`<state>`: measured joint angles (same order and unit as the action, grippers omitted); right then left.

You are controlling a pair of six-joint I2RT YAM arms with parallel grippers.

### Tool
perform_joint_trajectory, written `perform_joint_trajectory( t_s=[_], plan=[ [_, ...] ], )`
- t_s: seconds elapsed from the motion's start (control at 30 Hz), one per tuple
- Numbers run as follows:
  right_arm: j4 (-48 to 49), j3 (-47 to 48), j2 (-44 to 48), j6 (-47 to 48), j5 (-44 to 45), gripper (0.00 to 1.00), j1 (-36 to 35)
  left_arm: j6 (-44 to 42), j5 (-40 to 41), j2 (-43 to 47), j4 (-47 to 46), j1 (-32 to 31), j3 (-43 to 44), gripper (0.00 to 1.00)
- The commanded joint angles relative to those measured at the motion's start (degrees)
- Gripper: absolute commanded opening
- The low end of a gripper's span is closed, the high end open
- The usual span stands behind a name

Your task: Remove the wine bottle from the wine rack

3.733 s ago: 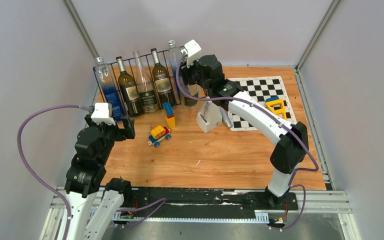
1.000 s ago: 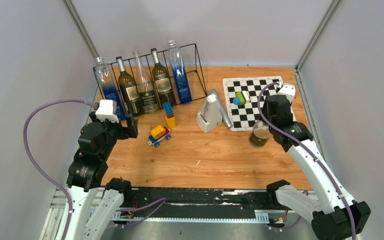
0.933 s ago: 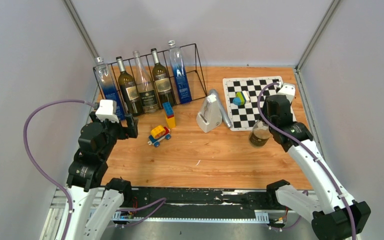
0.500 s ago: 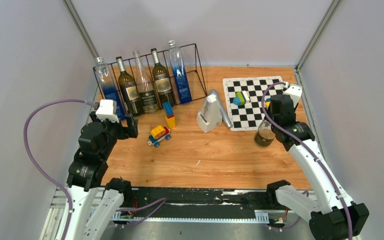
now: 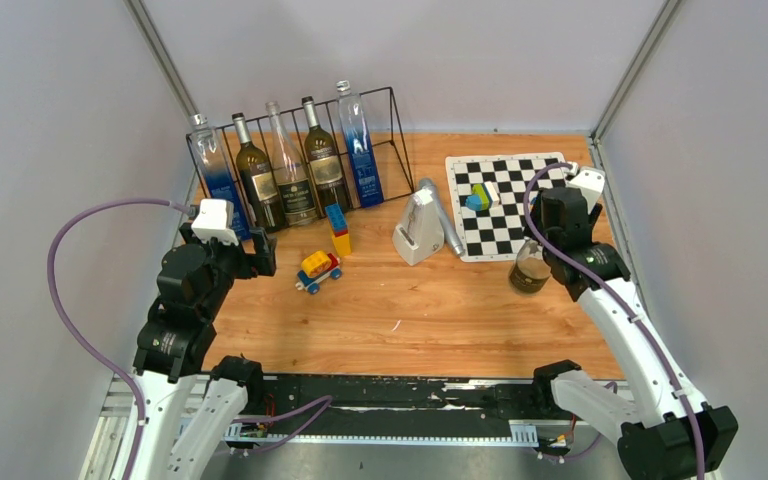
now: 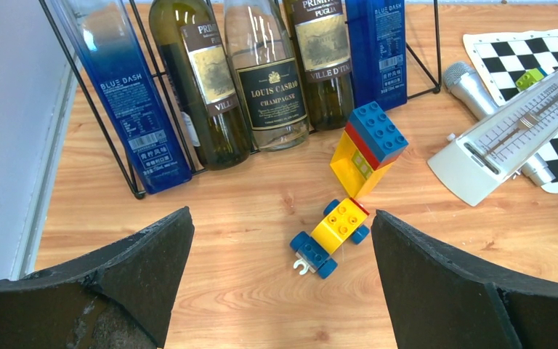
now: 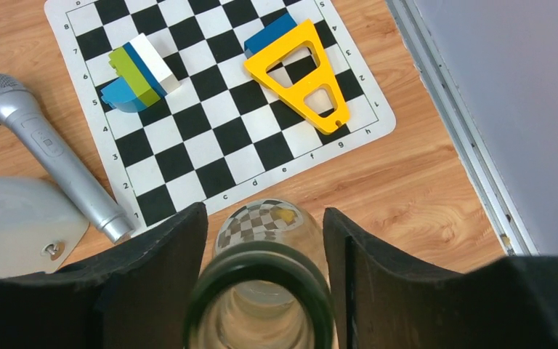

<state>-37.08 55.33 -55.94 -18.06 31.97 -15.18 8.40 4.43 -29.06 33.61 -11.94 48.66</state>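
clear glass wine bottle point(image 5: 531, 273) already off long black wire wine rack point(image 5: 388, 160), upright on wood table by black-and-white chessboard mat point(image 5: 510, 215). right gripper point(image 7: 264, 218) straddles neck; clamped or slack, cannot tell. left gripper point(image 6: 280, 276) spread, empty. remaining, likely: release, retreat.

Smooth wood-grain tabletop point(image 5: 440, 310) carries a thin black wire wine rack point(image 5: 392, 145) at 11 o'clock, its glossy glass bottles point(image 6: 272, 80) wearing paper labels. At 3 o'clock, a clear, greenish glass wine bottle point(image 5: 532, 273) beside a matt printed chessboard mat point(image 7: 211, 131); nearby, shiny plastic toy bricks point(image 6: 369, 145) and a satin silver microphone point(image 7: 51, 145) with a mesh head.
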Motion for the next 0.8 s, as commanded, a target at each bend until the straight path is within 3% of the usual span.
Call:
perform_joint_trajectory(
  t_s=[0.0,0.4,0.57,0.77],
  plan=[
    [1.85,2.98,-0.29,-0.74,-0.23,0.66,0.22,-1.28,-0.91,0.13,-1.90,-0.10,-0.24,1.00],
    [-2.63,10.15,-0.17,0.61,-1.14,0.94,0.18,-1.24,-0.95,0.12,-1.96,-0.10,-0.24,1.00],
    [-6.99,18.22,-1.82,2.30,-2.18,1.00,0.09,-1.28,-0.78,0.14,-1.89,-0.10,-0.24,1.00],
    [-8.39,30.62,-6.60,7.00,-2.71,1.00,-0.36,-1.19,-0.82,0.18,-1.88,-0.10,-0.24,1.00]
  ],
)
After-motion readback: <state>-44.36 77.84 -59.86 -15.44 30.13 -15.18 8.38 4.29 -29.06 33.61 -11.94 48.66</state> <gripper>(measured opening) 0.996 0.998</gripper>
